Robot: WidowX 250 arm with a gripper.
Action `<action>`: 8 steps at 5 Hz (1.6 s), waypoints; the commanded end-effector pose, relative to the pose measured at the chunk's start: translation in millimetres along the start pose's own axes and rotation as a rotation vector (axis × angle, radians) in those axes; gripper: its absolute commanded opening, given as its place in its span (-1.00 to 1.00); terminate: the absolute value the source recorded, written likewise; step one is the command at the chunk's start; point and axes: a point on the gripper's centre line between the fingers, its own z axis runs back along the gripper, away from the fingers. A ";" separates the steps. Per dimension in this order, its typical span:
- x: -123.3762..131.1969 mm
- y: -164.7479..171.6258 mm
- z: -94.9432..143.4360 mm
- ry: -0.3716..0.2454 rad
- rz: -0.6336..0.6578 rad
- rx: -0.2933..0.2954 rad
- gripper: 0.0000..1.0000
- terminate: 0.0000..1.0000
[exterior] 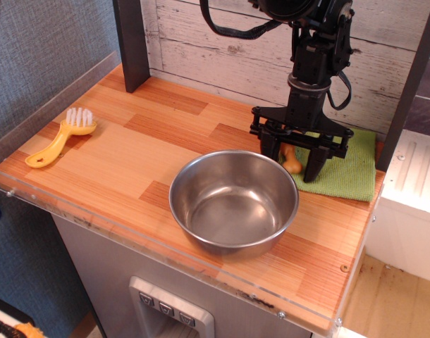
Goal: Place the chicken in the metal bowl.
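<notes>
One orange-tan plastic toy chicken drumstick lies on a green cloth just behind the right rim of the round, shiny stainless-steel bowl, and it is not yet inside that bowl. Only part of the drumstick shows, a tan sliver between the two black fingers of the robot's black gripper, which hangs straight down over it. The fingers stand spread wide, one on each side of the toy with a clear gap to either side, so the gripper appears open and holding nothing; whether a fingertip brushes the drumstick cannot be told. That straddling pose suits a pick from above: the jaws bracket the narrow toy so that closing would pinch it across its width. The bowl sits empty and mouth-up at the front middle of the striped wooden surface, just beside the cloth, which would keep the carry short. A yellow-handled brush with white bristles lies far to the left of the bowl, well apart from the work. Judged from this, the task is at the grasping step, with lifting and dropping to come.
</notes>
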 end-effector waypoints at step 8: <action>41.1 36.8 48.6 -0.111 -0.021 0.022 -1.00 -1.00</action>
